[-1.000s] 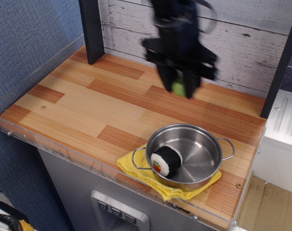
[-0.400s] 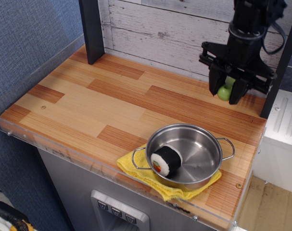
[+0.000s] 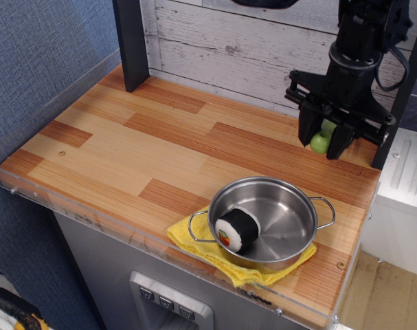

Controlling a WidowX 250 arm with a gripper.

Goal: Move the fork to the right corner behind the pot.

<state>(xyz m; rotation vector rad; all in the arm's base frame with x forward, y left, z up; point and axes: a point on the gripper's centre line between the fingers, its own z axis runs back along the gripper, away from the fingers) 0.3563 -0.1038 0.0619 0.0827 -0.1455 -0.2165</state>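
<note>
Black robot gripper hangs over the far right corner of the wooden plank tabletop, jaws closed around the light-green plastic handle of the toy fork, its head hidden. Shiny steel round pot sits near front on a yellow cloth, black-and-white sushi roll toy inside.

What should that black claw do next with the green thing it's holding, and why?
Probably lower straight down and let go. The tool grips the fork by its green handle above the table's back right corner, behind the pot, which looks like the target spot. The fork seems to hang above the wood, so a short descent should keep it from dropping.
</note>
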